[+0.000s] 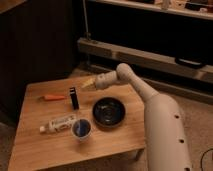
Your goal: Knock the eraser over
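Note:
The eraser point(74, 98), a thin black block with a paler edge, stands upright on the wooden table point(40, 145), left of centre. My gripper point(88, 84) hangs over the table's back part, just above and to the right of the eraser, apart from it. The white arm point(150, 105) reaches in from the right.
A black bowl point(109, 112) sits right of the eraser. A blue cup point(81, 128) and a white labelled tube point(58, 123) lie toward the front. A slim orange stick point(53, 97) lies left of the eraser. A dark cabinet and shelving stand behind the table.

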Robot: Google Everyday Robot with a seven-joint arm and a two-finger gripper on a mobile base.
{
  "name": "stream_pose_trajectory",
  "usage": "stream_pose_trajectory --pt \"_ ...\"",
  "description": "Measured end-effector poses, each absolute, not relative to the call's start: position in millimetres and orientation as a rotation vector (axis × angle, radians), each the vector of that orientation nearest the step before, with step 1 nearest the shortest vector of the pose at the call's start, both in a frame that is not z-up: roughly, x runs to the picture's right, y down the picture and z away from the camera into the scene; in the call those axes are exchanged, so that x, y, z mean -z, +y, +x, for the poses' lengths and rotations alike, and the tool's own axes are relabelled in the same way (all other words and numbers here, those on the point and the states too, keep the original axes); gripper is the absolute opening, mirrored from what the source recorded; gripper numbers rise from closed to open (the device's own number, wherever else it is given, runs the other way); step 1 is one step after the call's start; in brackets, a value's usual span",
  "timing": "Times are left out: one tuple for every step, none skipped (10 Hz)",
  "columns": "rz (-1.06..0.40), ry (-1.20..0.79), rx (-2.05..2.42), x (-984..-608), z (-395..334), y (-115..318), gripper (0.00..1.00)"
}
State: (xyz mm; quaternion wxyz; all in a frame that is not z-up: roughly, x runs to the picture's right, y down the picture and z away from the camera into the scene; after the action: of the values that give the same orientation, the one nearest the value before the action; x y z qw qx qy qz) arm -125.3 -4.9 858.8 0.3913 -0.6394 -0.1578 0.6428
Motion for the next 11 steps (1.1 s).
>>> stream_pose_trajectory --pt "-1.63 -0.398 -1.625 -857.4 -127.5 -3.5 0.0" --pt "-1.637 -0.393 -1.612 -855.0 -133.2 -1.7 0.0" --pt "-1.643 -0.39 -1.597 -850.9 -139.4 0.1 0.0" --pt "-1.645 -0.385 -1.586 -847.6 -141.8 2.7 0.0" --pt "-1.645 -0.383 -1.579 -843.5 -144.0 3.8 0.0" --pt "-1.642 -0.378 -1.568 -838.0 -150.1 6.6 0.0" --pt "-1.635 -0.375 -1.575 -836.8 -149.6 7.6 0.0" --pt "-1.634 -0.371 -1.579 -834.9 -146.4 9.1 0.0" --pt "-1.637 -0.371 -1.582 -832.8 -145.2 10.6 0.0" --pt "-1.648 -0.373 -1.569 -830.4 -150.4 11.7 0.0" --pt "-1.672 -0.366 -1.529 -825.4 -161.9 15.1 0.0"
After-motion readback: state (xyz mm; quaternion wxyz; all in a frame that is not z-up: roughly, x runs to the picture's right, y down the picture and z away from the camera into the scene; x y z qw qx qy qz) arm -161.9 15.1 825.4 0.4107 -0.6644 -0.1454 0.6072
